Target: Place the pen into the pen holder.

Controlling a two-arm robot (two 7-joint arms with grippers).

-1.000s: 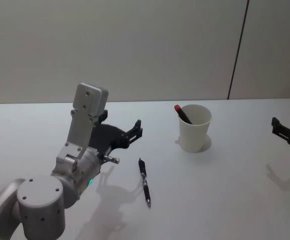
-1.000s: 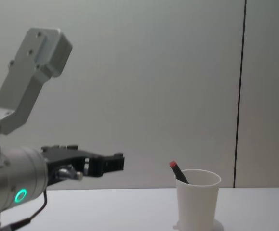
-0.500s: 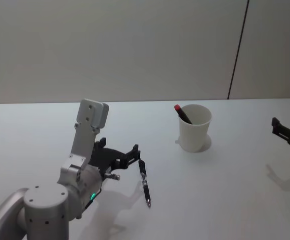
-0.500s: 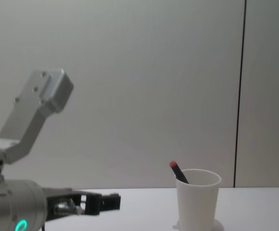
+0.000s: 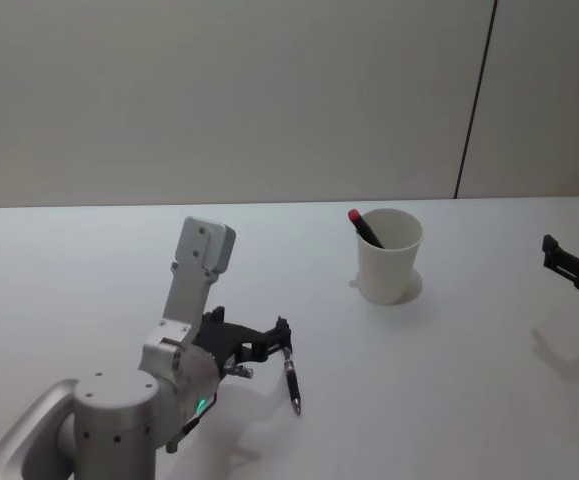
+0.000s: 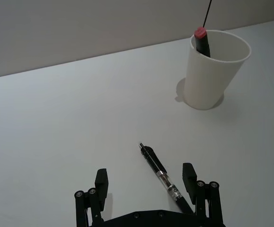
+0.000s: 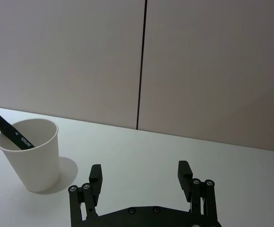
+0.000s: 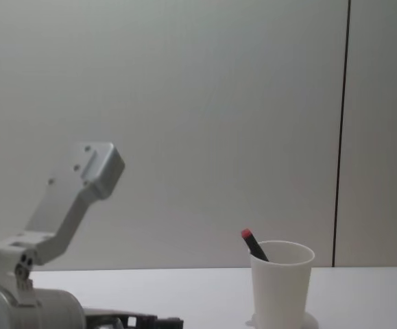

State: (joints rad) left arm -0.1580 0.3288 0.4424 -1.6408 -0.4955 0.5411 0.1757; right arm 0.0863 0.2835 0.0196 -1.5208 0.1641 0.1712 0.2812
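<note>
A white pen holder (image 5: 389, 257) (image 6: 215, 71) (image 7: 30, 154) (image 8: 281, 285) stands upright on the table with a red-tipped black pen (image 5: 363, 226) (image 6: 203, 41) (image 7: 9, 130) (image 8: 253, 245) leaning inside it. A second black pen (image 5: 291, 381) (image 6: 163, 177) lies flat on the table nearer to me. My left gripper (image 5: 254, 336) (image 6: 145, 179) is open and low over the table. Its fingers are still above the lying pen, which runs close to one finger. My right gripper (image 5: 575, 263) (image 7: 141, 177) hovers open at the far right, away from both pens.
The white table (image 5: 469, 380) ends at a plain wall with a dark vertical seam (image 5: 474, 100). Bare surface lies between the lying pen and the pen holder.
My left gripper has come down from above the table toward the lying pen, still above it. Both pens, the pen holder and the right gripper have not moved.
</note>
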